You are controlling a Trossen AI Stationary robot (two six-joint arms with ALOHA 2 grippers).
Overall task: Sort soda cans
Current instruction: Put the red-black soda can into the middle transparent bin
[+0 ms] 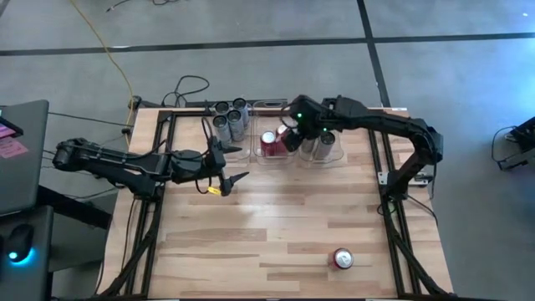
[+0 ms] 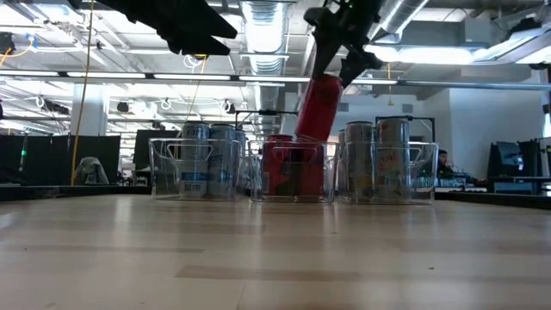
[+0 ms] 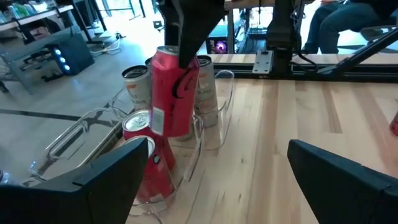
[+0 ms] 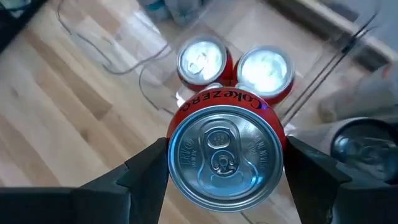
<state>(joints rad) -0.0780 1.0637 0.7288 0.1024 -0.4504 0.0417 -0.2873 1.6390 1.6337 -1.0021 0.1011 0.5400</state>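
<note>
The lone red can [image 3: 394,123] is cut off by the left wrist view's edge.

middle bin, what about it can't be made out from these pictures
- High view: the right gripper and held red can hide much of the middle bin, so its can count stays unclear.
- Low view: the clear wall's glare blurs the red cans inside.
- Left wrist view: the finger covers the bin's near corner.

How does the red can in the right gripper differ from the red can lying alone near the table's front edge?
The held red can hangs tilted above the middle bin, clamped in the right gripper; the stray red can rests on the table, touched by nothing. The held one is over two red cans already binned; the stray one sits far from every bin. Both are red with silver tops.
</note>
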